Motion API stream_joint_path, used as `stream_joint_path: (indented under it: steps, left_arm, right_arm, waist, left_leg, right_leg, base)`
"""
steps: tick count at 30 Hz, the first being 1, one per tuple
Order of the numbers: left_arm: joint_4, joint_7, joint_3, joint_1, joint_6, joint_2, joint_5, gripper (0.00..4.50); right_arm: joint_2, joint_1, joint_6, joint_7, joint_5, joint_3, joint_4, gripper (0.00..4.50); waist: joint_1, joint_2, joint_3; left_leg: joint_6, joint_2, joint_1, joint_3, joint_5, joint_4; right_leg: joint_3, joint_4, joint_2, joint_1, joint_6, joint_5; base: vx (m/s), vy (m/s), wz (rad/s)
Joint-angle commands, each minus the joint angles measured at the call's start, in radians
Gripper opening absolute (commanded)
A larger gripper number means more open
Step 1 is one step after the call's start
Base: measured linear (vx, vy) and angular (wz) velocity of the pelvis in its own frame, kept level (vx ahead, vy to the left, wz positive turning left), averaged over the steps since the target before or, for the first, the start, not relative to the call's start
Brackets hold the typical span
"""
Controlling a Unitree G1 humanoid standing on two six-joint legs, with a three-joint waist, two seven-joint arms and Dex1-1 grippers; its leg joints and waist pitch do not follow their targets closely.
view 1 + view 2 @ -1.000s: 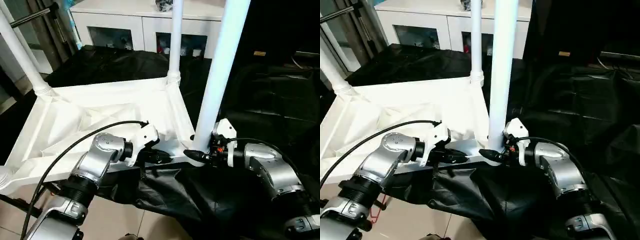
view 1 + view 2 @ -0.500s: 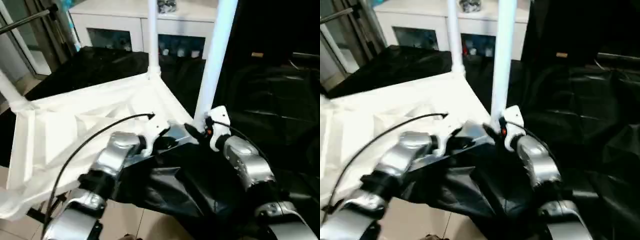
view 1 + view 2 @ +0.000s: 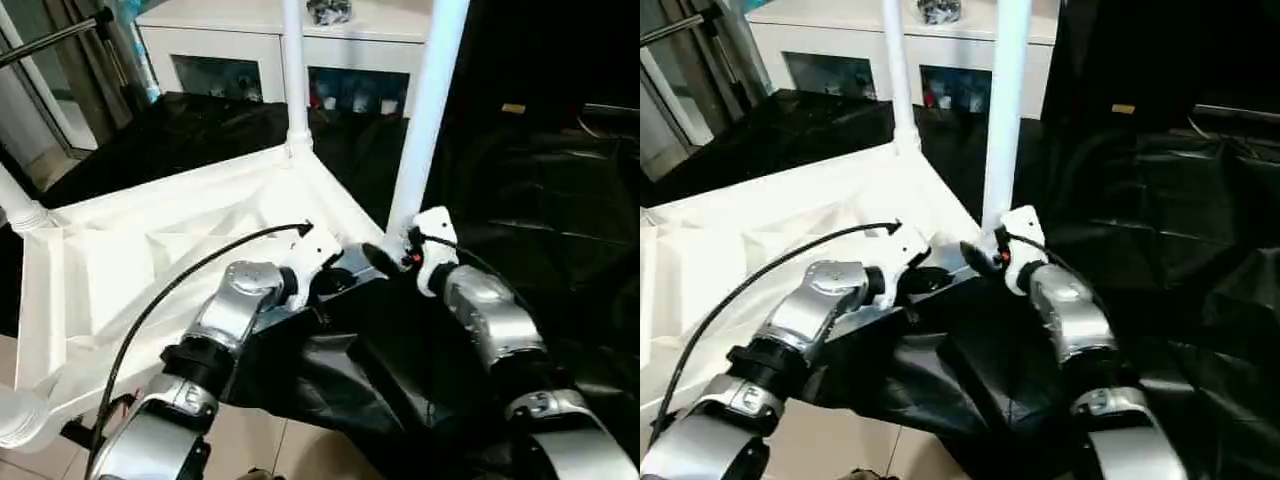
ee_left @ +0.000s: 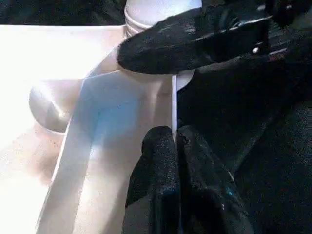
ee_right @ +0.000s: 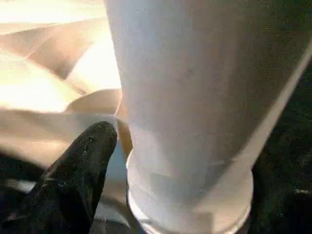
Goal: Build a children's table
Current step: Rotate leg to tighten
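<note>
The left gripper (image 4: pixel 174 146) has its two black fingers pinched narrow on the thin white edge wall of the white plastic rectangular tabletop (image 3: pixel 170 250), which lies ribbed underside up on the black-draped work table (image 3: pixel 560 200). The grip sits just beside the near corner socket (image 5: pixel 190 214). That socket is the landmark here.

The right gripper (image 3: pixel 385 258) is at the foot of the long white tapered tube leg (image 3: pixel 425 110) that stands upright in the socket. One black finger (image 5: pixel 80 161) lies against the tabletop wall beside the leg's base; whether the pair clamps the tube or merely flanks it cannot be told.

Beyond the socket, a second leg (image 3: pixel 292 70) rises from the far corner, and a third (image 3: pixel 15 205) stands at the corner well to the left of it.

The step in hand looks like seating this near leg. To do it well, the left arm should hold the edge firm so the tabletop cannot slide on the cloth, while the right keeps the tube square to the socket and presses straight down its axis; a tilted push would likely jam it.
</note>
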Motion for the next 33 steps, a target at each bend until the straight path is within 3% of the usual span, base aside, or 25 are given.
stream_joint_path:
  steps: [1, 8, 16, 20, 30, 33]
  left_arm:
    - [-0.049, -0.105, -0.035, 0.012, -0.042, -0.004, -0.061, 0.00]
    - [-0.080, -0.240, -0.063, 0.028, -0.044, 0.059, -0.076, 0.00]
    - [-0.114, -0.374, -0.099, 0.043, -0.035, 0.127, -0.081, 0.00]
    - [-0.119, -0.389, -0.104, 0.044, -0.035, 0.136, -0.082, 0.00]
    - [-0.126, -0.383, -0.105, 0.045, -0.032, 0.133, -0.089, 0.00]
    - [-0.123, -0.324, -0.082, 0.049, -0.018, 0.110, -0.094, 0.00]
  right_arm:
    - [-0.017, 0.034, 0.026, 0.200, 0.036, 0.097, -0.074, 3.85]
    - [-0.130, 0.089, 0.064, 0.425, 0.082, 0.126, -0.190, 3.85]
    - [-0.223, 0.138, 0.129, 0.575, 0.103, 0.165, -0.297, 3.85]
    - [-0.229, 0.147, 0.139, 0.582, 0.099, 0.170, -0.314, 3.70]
    - [-0.219, 0.157, 0.153, 0.569, 0.091, 0.188, -0.336, 2.88]
    - [-0.181, 0.168, 0.135, 0.497, 0.079, 0.174, -0.319, 2.79]
  waist:
    - [0.009, -0.019, -0.063]
    - [0.028, -0.019, -0.061]
    - [0.032, -0.016, -0.060]
    - [0.033, -0.017, -0.060]
    - [0.044, -0.018, -0.060]
    - [0.042, -0.017, -0.060]
  left_leg:
    - [0.110, 0.098, 0.015, -0.052, -0.129, -0.060]
    - [0.098, 0.103, 0.021, -0.052, -0.155, -0.064]
    - [0.093, 0.102, 0.020, -0.052, -0.157, -0.064]
    - [0.077, 0.103, 0.022, -0.054, -0.168, -0.066]
    - [0.077, 0.102, 0.022, -0.052, -0.153, -0.064]
    - [0.070, 0.103, 0.024, -0.053, -0.160, -0.066]
  right_leg:
    - [0.059, -0.074, -0.116, 0.045, -0.241, -0.100]
    - [0.060, -0.078, -0.113, 0.038, -0.227, -0.158]
    - [0.059, -0.080, -0.114, 0.037, -0.229, -0.161]
    - [0.061, -0.082, -0.114, 0.036, -0.225, -0.186]
    - [0.061, -0.081, -0.115, 0.036, -0.223, -0.174]
    - [0.061, -0.082, -0.115, 0.034, -0.219, -0.184]
  base:
    - [0.000, 0.000, 0.00]
    - [0.000, 0.000, 0.00]
    - [0.000, 0.000, 0.00]
    - [0.000, 0.000, 0.00]
    - [0.000, 0.000, 0.00]
    - [0.000, 0.000, 0.00]
